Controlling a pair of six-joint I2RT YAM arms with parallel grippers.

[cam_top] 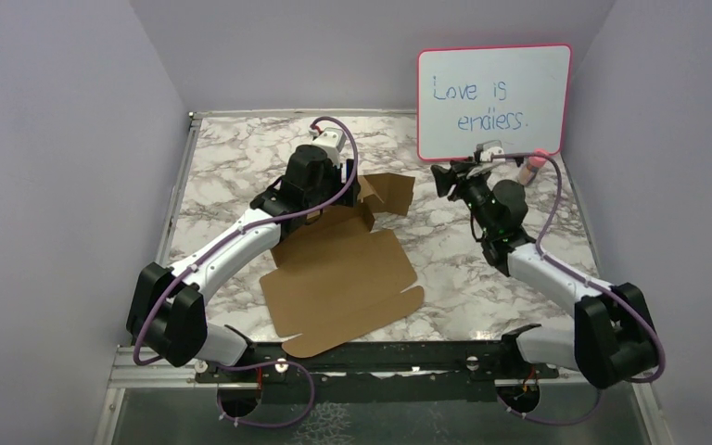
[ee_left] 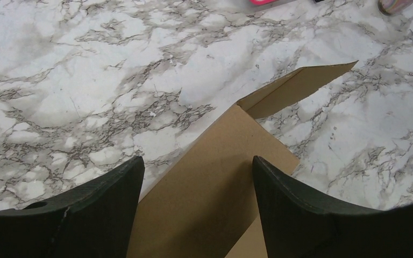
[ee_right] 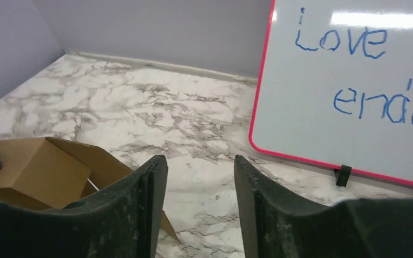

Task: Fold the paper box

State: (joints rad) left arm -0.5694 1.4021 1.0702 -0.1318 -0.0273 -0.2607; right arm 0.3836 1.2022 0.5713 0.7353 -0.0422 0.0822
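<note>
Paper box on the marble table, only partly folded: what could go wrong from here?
1. The left claw hangs open over a raised panel of the box with no grip, so the panel and its flap may fall flat.
2. The right claw is open and empty, close to the whiteboard; a careless swing could knock it.
3. The box lies loose on the smooth table; a push may slide it rather than crease it.

A pink-framed whiteboard (cam_top: 493, 102) stands upright at the far right of the marble-patterned desk (cam_top: 232, 158), with "Love is endless." handwritten in blue. A small pink object (cam_top: 538, 163) sits by its lower right corner. Lavender walls (cam_top: 56, 139) enclose the desk.
</note>
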